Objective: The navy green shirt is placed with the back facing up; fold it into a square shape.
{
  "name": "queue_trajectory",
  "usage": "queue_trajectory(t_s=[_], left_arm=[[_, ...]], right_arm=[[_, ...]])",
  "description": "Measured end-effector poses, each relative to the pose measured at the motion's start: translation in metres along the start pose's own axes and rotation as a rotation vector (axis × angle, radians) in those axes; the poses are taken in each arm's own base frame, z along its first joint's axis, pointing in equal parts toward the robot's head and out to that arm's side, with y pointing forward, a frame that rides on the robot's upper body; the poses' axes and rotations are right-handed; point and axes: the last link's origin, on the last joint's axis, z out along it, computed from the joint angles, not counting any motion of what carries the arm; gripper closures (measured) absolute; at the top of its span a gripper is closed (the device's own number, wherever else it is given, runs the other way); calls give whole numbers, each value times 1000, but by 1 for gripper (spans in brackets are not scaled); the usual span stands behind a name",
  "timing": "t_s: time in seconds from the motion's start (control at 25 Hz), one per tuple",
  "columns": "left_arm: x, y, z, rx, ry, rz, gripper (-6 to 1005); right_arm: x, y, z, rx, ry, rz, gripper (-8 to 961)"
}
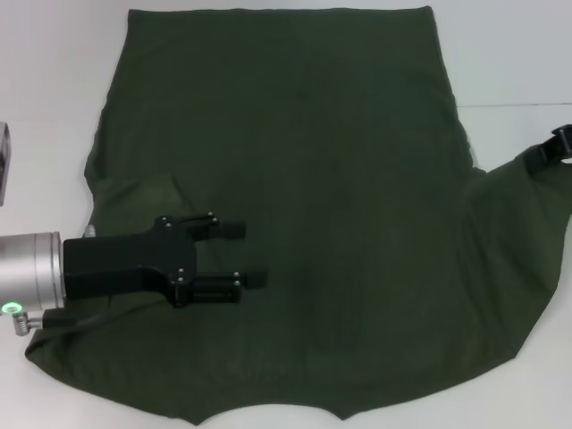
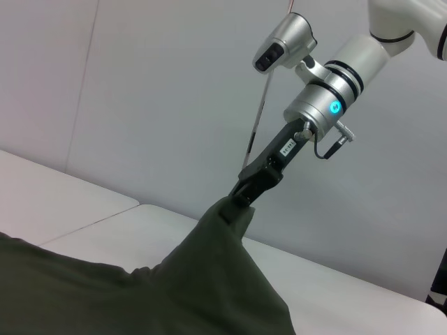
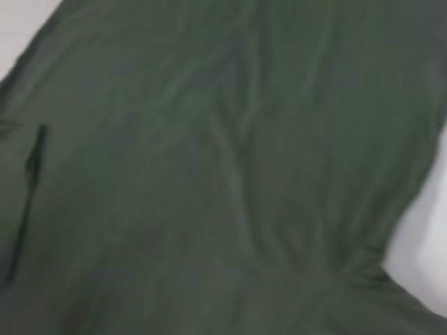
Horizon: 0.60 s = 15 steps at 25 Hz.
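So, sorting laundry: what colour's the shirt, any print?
Plain dark olive-green shirt, no print; head view.

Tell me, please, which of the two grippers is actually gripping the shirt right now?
The right gripper: it pinches the navy green shirt at its right side and lifts it into a peak. The left gripper is open over the flat fabric, holding nothing.

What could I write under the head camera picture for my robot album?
Right gripper lifts a side of the navy green shirt on the table; open left gripper hovers over it.

shirt (image 1: 313,179): plain dark olive-green | left gripper (image 1: 250,253): black | table (image 1: 509,63): white
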Motion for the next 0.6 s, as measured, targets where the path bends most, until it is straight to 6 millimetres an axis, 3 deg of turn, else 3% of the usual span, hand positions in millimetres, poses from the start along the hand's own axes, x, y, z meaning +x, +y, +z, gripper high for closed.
queue_trajectory(t_s=[0.28, 0.6], left_arm=[[5, -1, 1, -5, -1, 0, 159], [8, -2, 2, -4, -3, -5, 157]], right_arm=[[-24, 28, 18, -51, -5, -20, 927], [-41, 63, 61, -52, 48, -66, 896]])
